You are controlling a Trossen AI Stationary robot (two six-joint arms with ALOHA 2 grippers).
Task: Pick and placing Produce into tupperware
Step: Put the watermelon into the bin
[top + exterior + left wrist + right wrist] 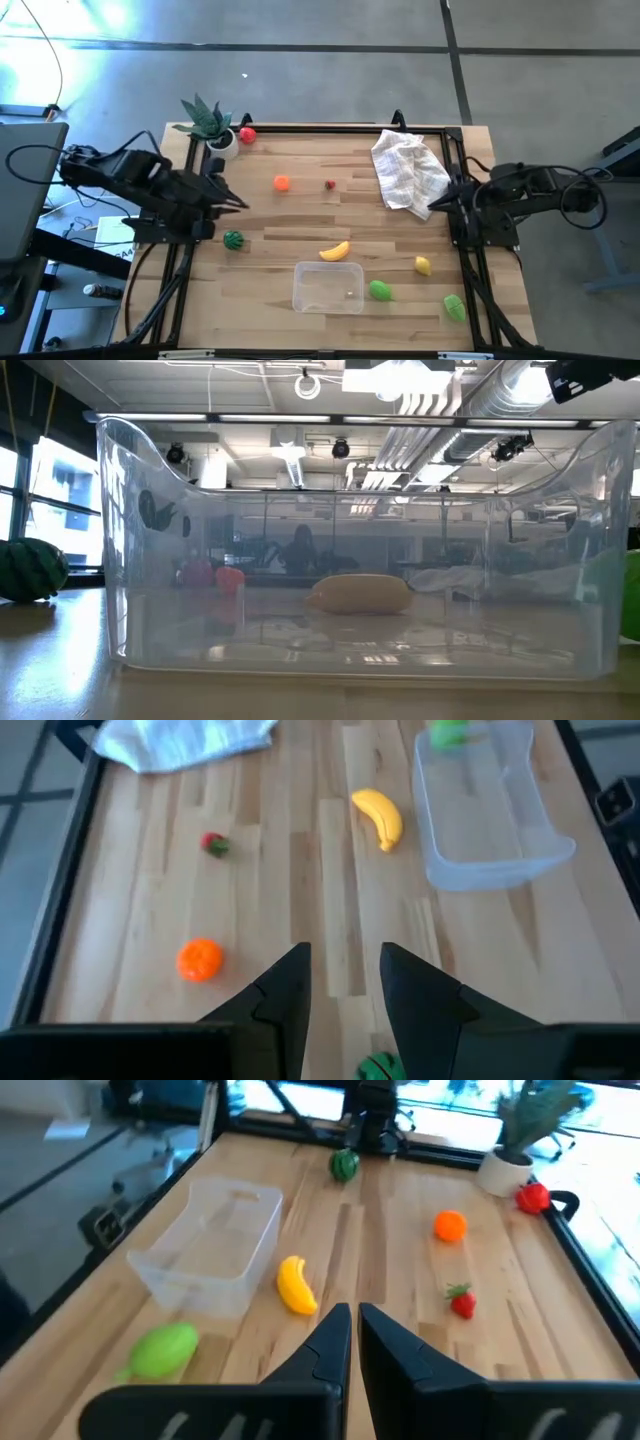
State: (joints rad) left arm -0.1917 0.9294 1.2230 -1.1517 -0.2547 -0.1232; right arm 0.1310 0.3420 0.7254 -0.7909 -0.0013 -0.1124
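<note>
While both grippers sit empty, the left part open and the right shut, I'd pinch the light, slick yellow plastic banana point(379, 817) ahead of my left gripper point(345, 982) mid-curve.

A grey concrete floor point(330, 80) surrounds the wooden table point(300, 215), crossed by dark seam lines, with a bright glare of light at the far left corner. In the low view the room behind has a white ceiling point(200, 380) hung with silver ducts point(470, 405), pipes and dark spotlights, and bright windows point(60, 500) stand along the left side
</note>
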